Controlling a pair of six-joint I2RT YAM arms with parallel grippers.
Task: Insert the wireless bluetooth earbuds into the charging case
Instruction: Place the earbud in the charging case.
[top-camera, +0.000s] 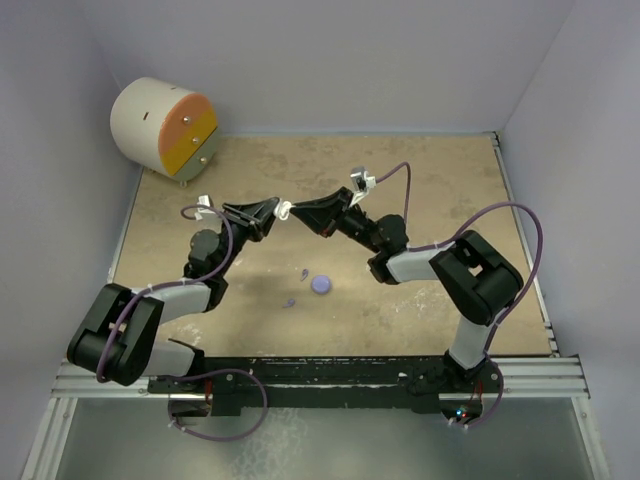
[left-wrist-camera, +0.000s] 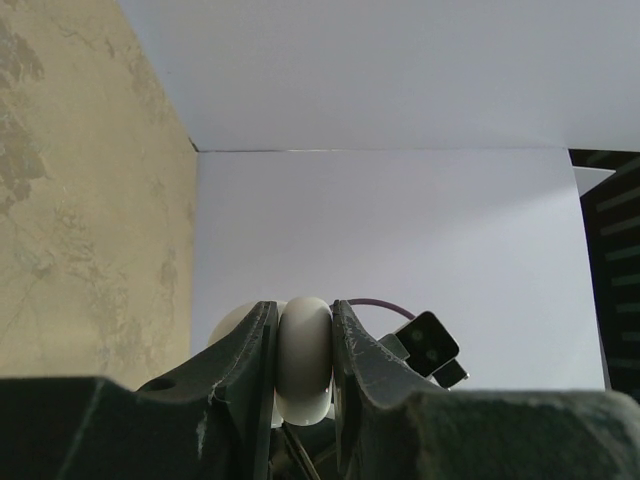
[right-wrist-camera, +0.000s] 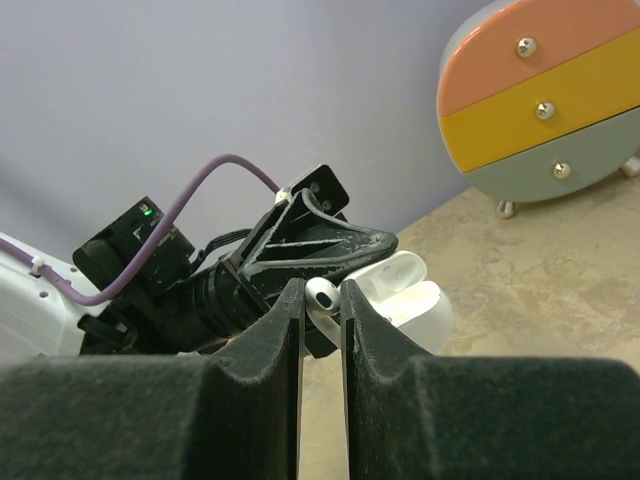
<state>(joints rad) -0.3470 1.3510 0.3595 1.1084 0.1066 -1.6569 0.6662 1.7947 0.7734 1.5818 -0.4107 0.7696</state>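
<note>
Desk (top-camera: 420, 200): mottled beige surface, enclosed by plain pale grey-lavender walls (top-camera: 330, 60). Far-left corner: cylindrical drawer unit (top-camera: 165, 128), fronts salmon, yellow, grey-green. Lighting: even.

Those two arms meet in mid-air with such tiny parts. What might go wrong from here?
The right gripper pinches the white earbud by a small part; it may slip out and fall to the table. The left gripper holds the white case off the table, so a slightly off push might twist it in the grip, or the earbud might miss its socket.
</note>
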